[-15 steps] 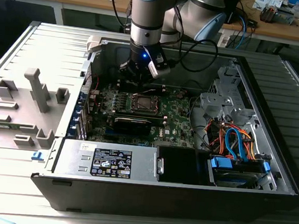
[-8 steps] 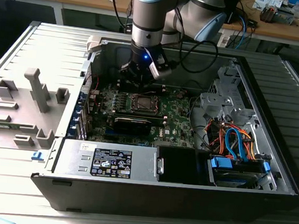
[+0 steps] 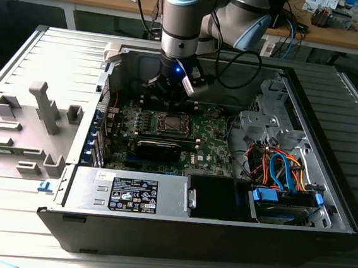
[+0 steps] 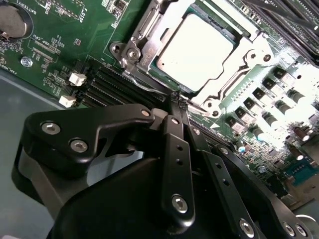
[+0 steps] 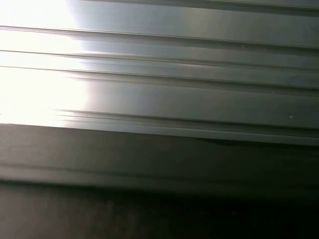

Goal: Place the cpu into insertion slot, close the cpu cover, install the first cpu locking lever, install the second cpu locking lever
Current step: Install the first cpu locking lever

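The cpu (image 4: 197, 50), a square chip with a silver-grey top, lies in the insertion slot (image 4: 213, 105) on the green board. The silver cpu cover (image 4: 148, 42) lies flat around it, framing the chip through its window. My gripper (image 4: 178, 101) is shut, its black fingers (image 4: 172, 134) meeting at their tips right at the slot's edge, beside a thin metal locking lever (image 4: 144, 82); I cannot tell if they touch it. In the exterior view the gripper (image 3: 172, 94) hangs just behind the insertion slot (image 3: 172, 124) inside the open computer case.
A long black block (image 3: 158, 148) sits in front of the slot, a grey power supply (image 3: 132, 193) nearer still. Coloured cables (image 3: 277, 169) and a blue-trimmed drive (image 3: 283, 201) fill the exterior view's right. A grey fixture (image 3: 42, 105) stands left. A ribbed metal panel (image 5: 159, 74) is close.
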`<state>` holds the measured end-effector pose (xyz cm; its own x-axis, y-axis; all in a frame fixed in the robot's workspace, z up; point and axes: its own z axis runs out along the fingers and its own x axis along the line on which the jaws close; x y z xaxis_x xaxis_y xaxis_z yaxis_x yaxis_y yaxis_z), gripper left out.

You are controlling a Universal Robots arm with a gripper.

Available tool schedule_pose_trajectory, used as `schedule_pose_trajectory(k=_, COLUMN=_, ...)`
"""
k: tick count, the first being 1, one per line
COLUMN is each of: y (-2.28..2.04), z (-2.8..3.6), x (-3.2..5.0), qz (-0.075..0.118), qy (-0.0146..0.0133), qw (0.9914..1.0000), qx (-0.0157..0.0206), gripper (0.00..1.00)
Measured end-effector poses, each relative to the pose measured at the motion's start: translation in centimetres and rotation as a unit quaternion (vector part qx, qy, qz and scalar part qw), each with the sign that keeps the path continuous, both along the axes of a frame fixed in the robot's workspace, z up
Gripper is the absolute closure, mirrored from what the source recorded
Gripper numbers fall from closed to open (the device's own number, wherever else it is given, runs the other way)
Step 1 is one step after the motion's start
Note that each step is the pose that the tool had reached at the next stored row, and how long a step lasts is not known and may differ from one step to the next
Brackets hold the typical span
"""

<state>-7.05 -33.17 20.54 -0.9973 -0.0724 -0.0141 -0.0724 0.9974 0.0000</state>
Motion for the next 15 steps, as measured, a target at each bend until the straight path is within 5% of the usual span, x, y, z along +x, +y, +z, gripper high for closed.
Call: schedule_pose_trajectory(k=15, y=0.0, z=-0.36, x=1.24, qz=0.002, qy=0.0, qw=1.0, qx=-0.001, gripper=0.89)
